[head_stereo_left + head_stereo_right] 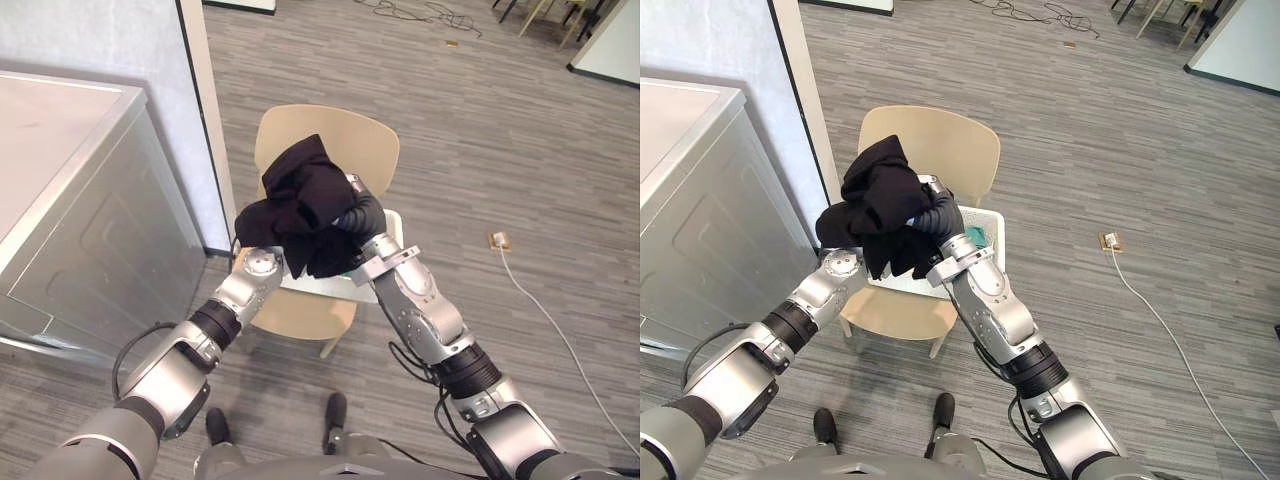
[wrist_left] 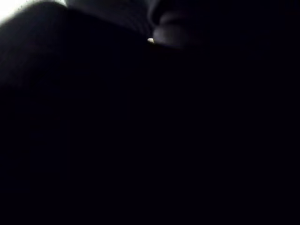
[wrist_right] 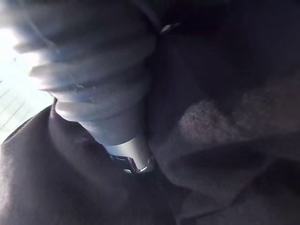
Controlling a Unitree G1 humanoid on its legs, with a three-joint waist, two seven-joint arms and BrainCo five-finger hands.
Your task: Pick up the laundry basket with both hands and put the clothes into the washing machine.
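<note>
In the left eye view we see a bundle of black cloth (image 1: 300,205) raised between our two arms, above a white plastic laundry basket (image 1: 393,226) that stands on the seat of a beige moulded chair (image 1: 340,140). Our right hand (image 1: 362,215) reaches into the bundle from the right. Its dark ribbed cover is bare, and a silver finger part shows bare past the cover. Our left hand goes up under the cloth from its silver wrist (image 1: 262,264) and is covered by it. A silver-grey metal washing machine (image 1: 90,210) stands to the left of the chair, well apart from the cloth, on the grey plank floor (image 1: 500,120).

In the right eye view the basket's far corner is clearer, and a small teal item (image 1: 977,236) lies inside it, just beside the right forearm. The black cloth hangs over the basket's left part.

The left wrist view is dark, with black fabric pressed close against the camera. We cannot tell how the fingers of that hand are set.

In the right wrist view the ribbed cover (image 3: 89,70) sits among folds of the same black cloth, which lies below it and to its right. We cannot tell whether this hand's fingers are closed on the fabric or merely lie under it.
</note>
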